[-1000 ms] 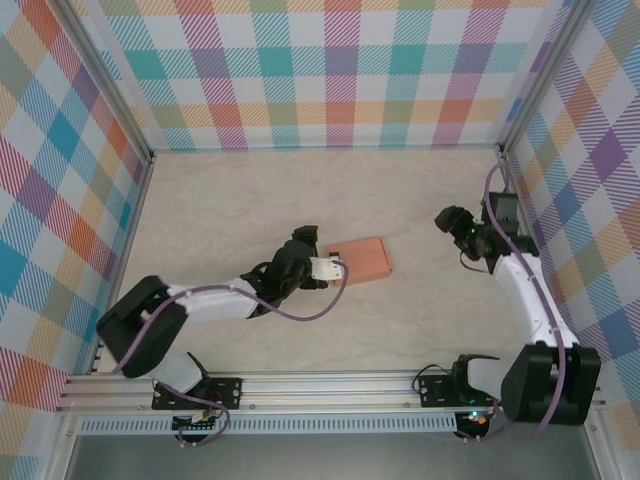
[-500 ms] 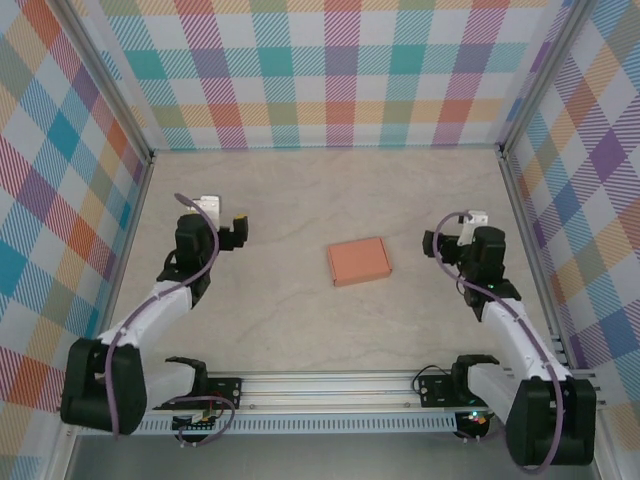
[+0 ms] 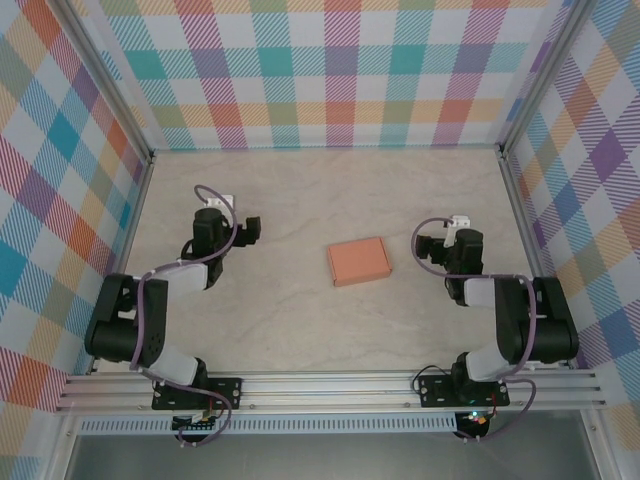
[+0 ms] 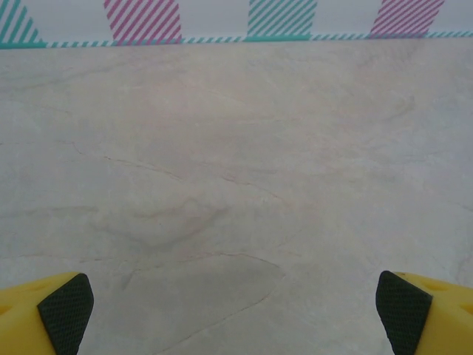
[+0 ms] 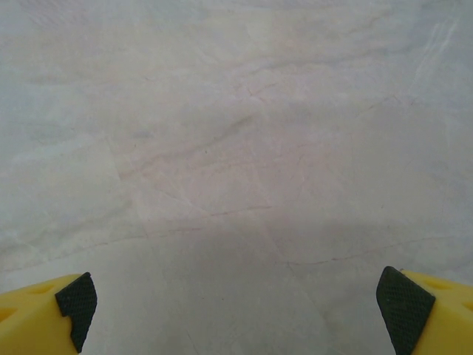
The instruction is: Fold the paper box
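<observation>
The paper box [image 3: 359,261] is a small flat salmon-orange rectangle lying alone in the middle of the table. My left gripper [image 3: 248,230] rests well to its left, pointing to the back, a good gap short of the box. My right gripper [image 3: 428,248] sits to the box's right, pointing to the back, also apart from it. In the left wrist view my left gripper [image 4: 235,318] is open, its yellow fingers [image 4: 66,310] wide apart over bare table. Over on the right wrist view, my right gripper [image 5: 244,318] is open too, with nothing between its pads [image 5: 403,299].
Plaid walls [image 3: 320,80] close the table in at the back and on both sides. A metal rail [image 3: 320,385] carrying both arm bases runs along the near edge. The pale marbled tabletop [image 3: 300,190] surrounds the box.
My left gripper has drawn back from the box's left edge to the far left and folded in. The right arm has pulled down and in toward its base. The box has not moved.
</observation>
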Robot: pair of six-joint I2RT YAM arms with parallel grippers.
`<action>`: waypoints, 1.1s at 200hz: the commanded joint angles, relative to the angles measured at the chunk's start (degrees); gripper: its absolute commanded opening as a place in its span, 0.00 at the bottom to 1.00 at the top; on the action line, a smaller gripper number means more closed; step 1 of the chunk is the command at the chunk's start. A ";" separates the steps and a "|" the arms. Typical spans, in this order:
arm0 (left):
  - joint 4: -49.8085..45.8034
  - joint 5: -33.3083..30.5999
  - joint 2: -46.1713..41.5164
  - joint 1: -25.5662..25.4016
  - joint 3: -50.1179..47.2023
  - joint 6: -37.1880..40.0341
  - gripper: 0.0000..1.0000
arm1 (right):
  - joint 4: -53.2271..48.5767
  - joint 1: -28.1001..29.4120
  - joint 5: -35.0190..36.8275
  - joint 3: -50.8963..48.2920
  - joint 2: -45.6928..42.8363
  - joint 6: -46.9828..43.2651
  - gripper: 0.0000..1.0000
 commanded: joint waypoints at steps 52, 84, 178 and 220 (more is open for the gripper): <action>-10.02 -0.85 -5.71 -0.33 4.94 2.51 1.00 | 8.73 0.91 5.03 -0.70 -0.10 1.06 1.00; -20.60 2.14 -12.54 5.35 0.83 -3.23 1.00 | 8.64 1.05 5.37 -0.70 -0.16 1.19 1.00; 7.61 3.93 -1.92 6.50 -9.62 -2.23 1.00 | 8.46 1.05 5.41 -0.62 -0.10 1.27 1.00; 11.55 0.07 -0.17 6.54 -11.44 -3.69 1.00 | 8.11 1.05 5.43 -0.43 -0.10 1.36 1.00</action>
